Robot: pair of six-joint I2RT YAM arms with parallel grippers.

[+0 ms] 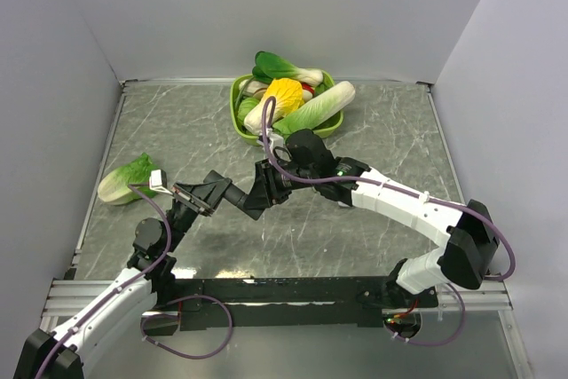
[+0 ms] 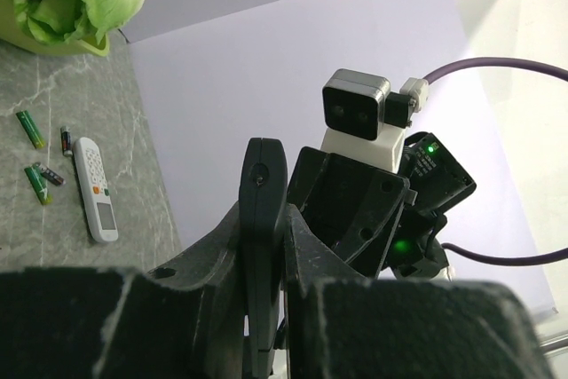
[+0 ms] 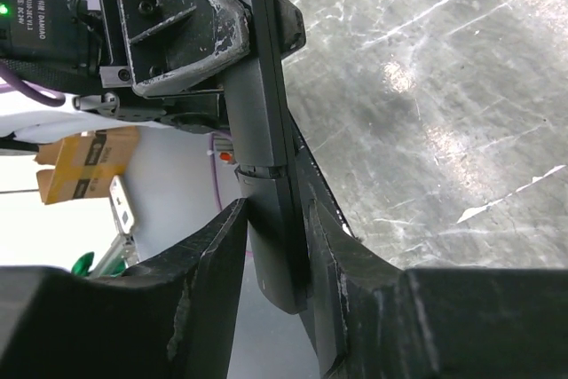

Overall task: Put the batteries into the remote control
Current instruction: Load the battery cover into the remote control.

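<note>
Left tool (image 2: pixel 264 250) and right tool (image 3: pixel 277 250) both pinch remote (image 3: pixel 262 113), held mid-air over worktop (image 3: pixel 444 86); batteries (image 2: pixel 30 129) lie on worktop beside white remote (image 2: pixel 94 188). Risk: tools pulling unevenly twist remote loose, dropping it

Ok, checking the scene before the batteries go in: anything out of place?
One leafy green lettuce lies alone on the grey marbled table at the left, apart from the green basket piled with the other vegetables. Otherwise, the left pincer and right pincer both grip the slim black remote control in the air.
</note>
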